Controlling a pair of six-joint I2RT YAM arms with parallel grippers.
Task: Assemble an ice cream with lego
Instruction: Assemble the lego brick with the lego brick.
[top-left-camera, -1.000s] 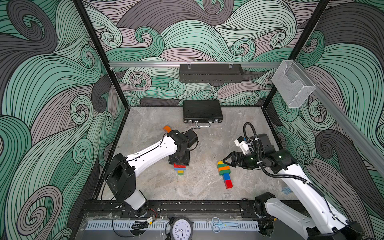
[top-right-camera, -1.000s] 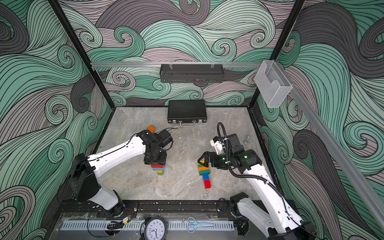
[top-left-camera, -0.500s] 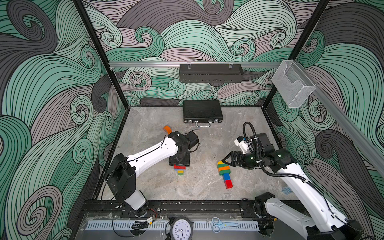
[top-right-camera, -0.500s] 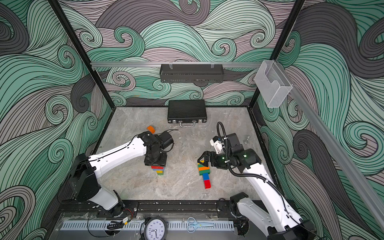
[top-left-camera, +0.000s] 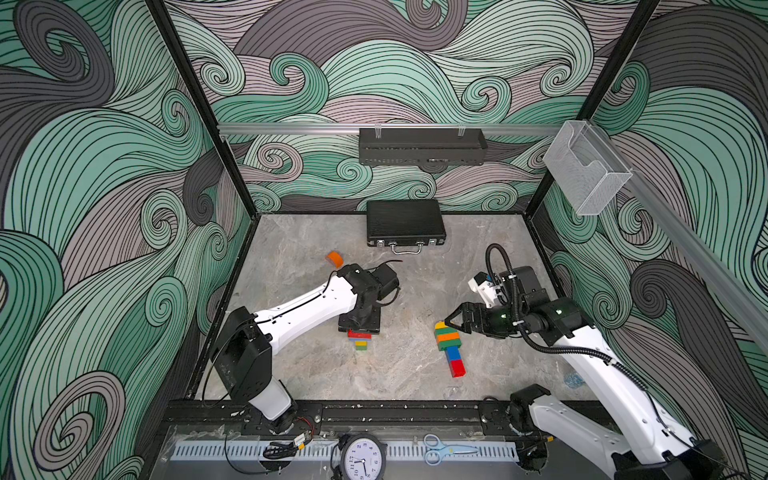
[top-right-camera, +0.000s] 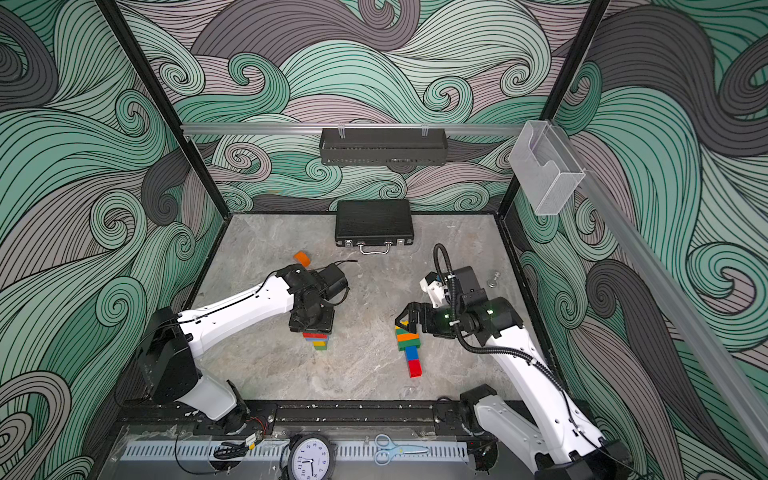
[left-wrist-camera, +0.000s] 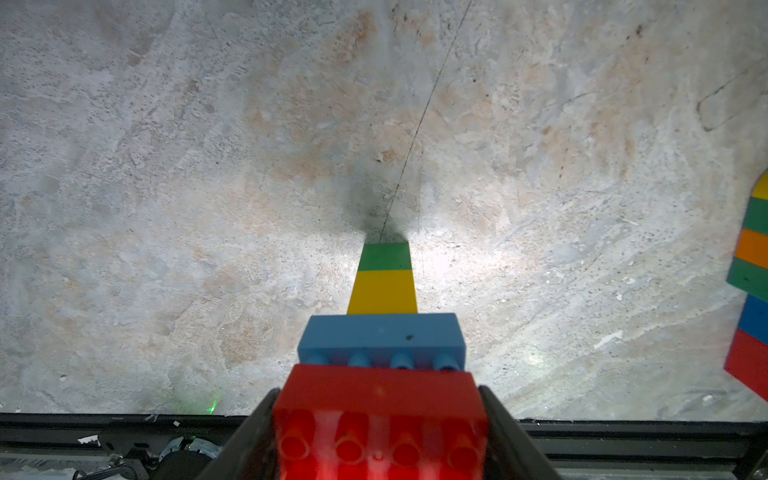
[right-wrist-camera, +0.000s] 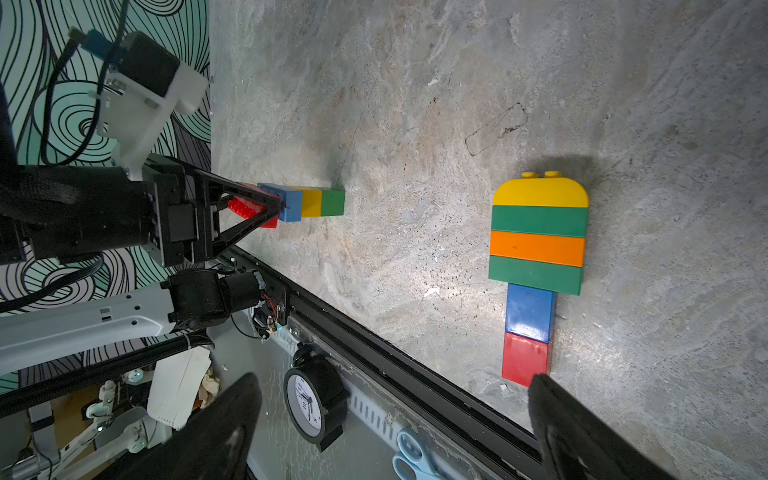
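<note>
**Seat the red brick square before you let go**

Your left end effector (left-wrist-camera: 377, 392) is partly closed on the red brick (left-wrist-camera: 376, 440) that tops the standing stack (top-left-camera: 360, 338): green on the bench (top-left-camera: 291, 249), then yellow, then blue. The stack stands well in front of the black briefcase (top-left-camera: 405, 224), toward its left-arm end. A row of blue studs shows beside the red brick, so I cannot tell whether it is fully seated.

Press straight down the column. A slanted push would probably tip it on that small green foot.

Your right end effector (right-wrist-camera: 392, 380) is wide open and empty, beside the finished ice cream (right-wrist-camera: 538, 249) lying flat in front of the briefcase's other end. The orange half-round piece (top-left-camera: 334, 259), near the briefcase's left front corner, looks like your next pick.
</note>
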